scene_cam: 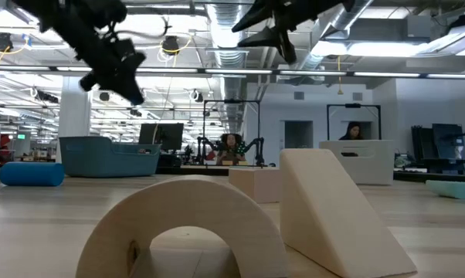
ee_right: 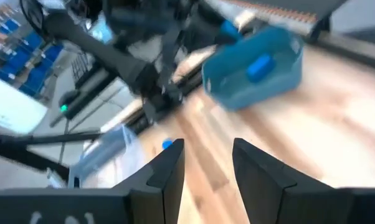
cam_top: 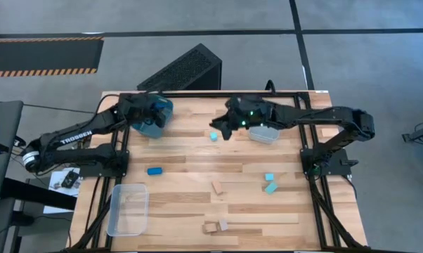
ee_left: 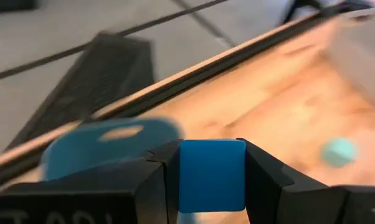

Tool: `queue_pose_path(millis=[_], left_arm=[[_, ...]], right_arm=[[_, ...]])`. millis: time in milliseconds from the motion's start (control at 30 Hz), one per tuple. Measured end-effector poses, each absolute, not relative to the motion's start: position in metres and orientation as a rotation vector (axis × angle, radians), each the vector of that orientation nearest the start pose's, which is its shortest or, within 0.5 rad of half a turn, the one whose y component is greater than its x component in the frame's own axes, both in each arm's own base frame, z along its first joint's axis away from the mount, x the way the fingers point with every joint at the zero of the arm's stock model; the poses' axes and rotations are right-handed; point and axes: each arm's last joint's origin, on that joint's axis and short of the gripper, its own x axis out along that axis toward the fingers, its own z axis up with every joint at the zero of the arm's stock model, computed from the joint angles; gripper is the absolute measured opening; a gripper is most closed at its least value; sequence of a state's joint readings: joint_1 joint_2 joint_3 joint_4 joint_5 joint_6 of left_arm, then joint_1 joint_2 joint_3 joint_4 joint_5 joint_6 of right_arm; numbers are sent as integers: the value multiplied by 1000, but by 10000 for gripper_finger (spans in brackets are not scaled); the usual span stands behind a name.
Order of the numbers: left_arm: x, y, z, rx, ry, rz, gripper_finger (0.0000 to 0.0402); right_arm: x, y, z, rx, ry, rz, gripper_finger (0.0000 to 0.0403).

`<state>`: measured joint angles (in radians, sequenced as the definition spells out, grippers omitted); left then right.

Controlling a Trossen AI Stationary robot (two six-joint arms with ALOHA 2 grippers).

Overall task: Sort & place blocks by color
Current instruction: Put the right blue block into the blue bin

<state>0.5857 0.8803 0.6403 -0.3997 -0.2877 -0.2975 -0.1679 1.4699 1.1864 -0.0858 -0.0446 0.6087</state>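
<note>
I take the teal plastic bin (cam_top: 155,117) at the table's far left edge as my landmark. My left gripper (ee_left: 212,180) hangs right over it, clenched on a darker blue square block (ee_left: 212,175); the block sits flush between both fingers. In the right wrist view I see another darker blue block (ee_right: 258,67) already lying inside that bin.

My right gripper (ee_right: 206,168) hovers to the right of the teal bin, above the far middle of the light wooden table (cam_top: 190,151), fingers spread, nothing between them. Just right of it sits a small clear plastic bin (cam_top: 265,133), also near the far edge.

One light cyan cube (cam_top: 214,136) lies right of the teal bin, close under the right gripper. A darker blue rounded block (cam_top: 154,171) lies on the near side of the teal bin, apart from it, with bare planks all round. Two more light cyan blocks (cam_top: 269,183) sit far right of the teal bin, touching or almost touching, towards the right edge.

Tan bare wood pieces: one rectangular block mid-table, and a cluster (cam_top: 216,226) close to the near edge, which includes a tan arch block (scene_cam: 188,232) in the low view. A large clear plastic bin (cam_top: 128,209) sits at the near left corner, well apart from the teal bin. Open board lies between the bins through the centre.
</note>
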Motion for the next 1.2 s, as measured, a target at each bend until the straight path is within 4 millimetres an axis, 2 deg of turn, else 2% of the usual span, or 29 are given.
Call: queue_pose_path(millis=[133, 367, 500, 800, 1200], left_arm=[[138, 110, 225, -417, 584, 1079, 107], [136, 118, 191, -572, 666, 1203, 107], [135, 124, 182, -598, 717, 1243, 107], [134, 135, 159, -734, 834, 1273, 110], [129, 148, 139, -826, 910, 1359, 163]], right_arm=[[332, -42, 310, 672, 336, -236, 159], [332, -25, 305, 691, 370, -245, 159], [330, -16, 299, 676, 428, -291, 159], [328, -14, 287, 732, 499, -339, 163], [328, -16, 287, 748, 496, -351, 171]])
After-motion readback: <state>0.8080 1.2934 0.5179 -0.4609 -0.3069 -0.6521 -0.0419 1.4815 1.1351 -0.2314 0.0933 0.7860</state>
